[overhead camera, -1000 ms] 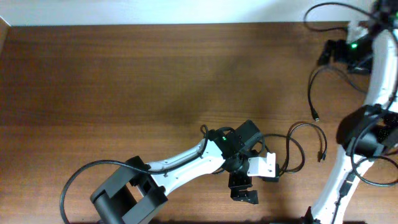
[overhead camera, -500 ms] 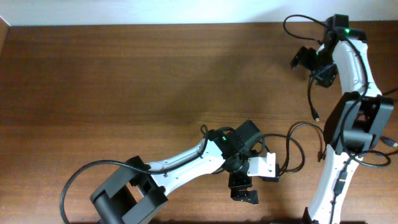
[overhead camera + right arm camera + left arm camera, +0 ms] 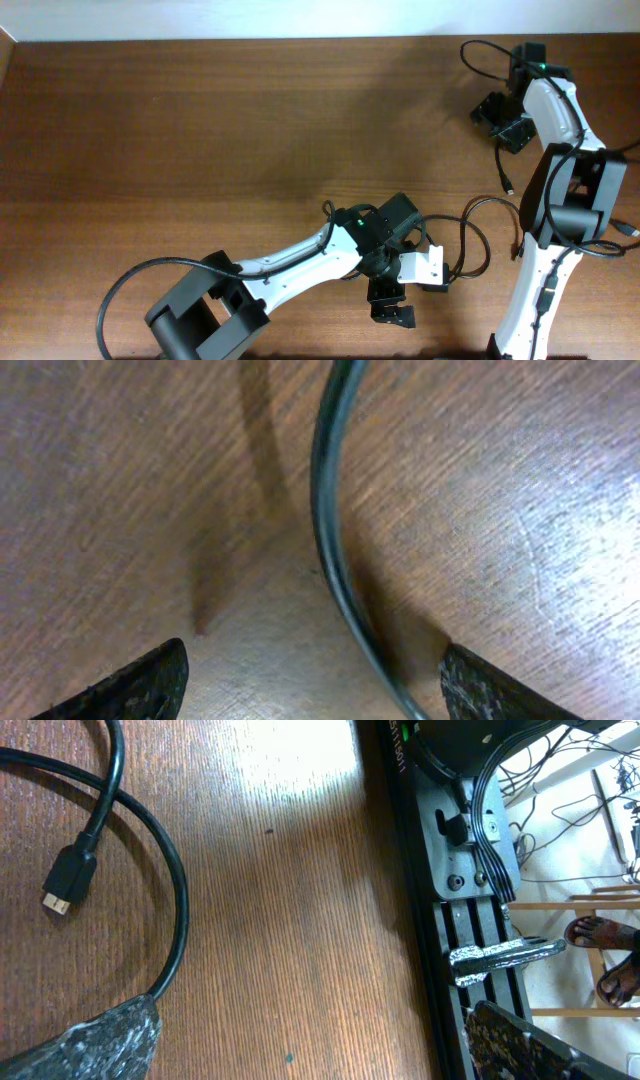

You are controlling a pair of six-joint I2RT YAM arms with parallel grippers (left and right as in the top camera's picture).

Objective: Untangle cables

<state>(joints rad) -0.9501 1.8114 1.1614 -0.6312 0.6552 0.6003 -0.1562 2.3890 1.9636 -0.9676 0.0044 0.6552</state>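
Observation:
Thin black cables lie at the right of the table. One forms loose loops [image 3: 478,232] with a plug [image 3: 518,250]. A second thin cord [image 3: 499,165] runs down to a small plug [image 3: 508,189]. My left gripper [image 3: 391,303] is open beside the loops. In the left wrist view [image 3: 300,1065] a cable loop [image 3: 180,910] and its plug [image 3: 68,883] lie by the left finger. My right gripper [image 3: 503,120] is open at the upper end of the second cord. In the right wrist view [image 3: 310,695] that cord [image 3: 328,530] runs between the spread fingers.
The table's front edge with a black metal frame [image 3: 465,870] lies just past my left gripper. A sandalled foot [image 3: 600,935] shows beyond it. The left arm's thick black cable [image 3: 110,295] loops at the bottom left. The back wall [image 3: 250,15] borders the table.
My right arm has swung in from the far top-right corner, left and down, bringing its gripper over the second cord. The left arm and the cable loops have not moved.

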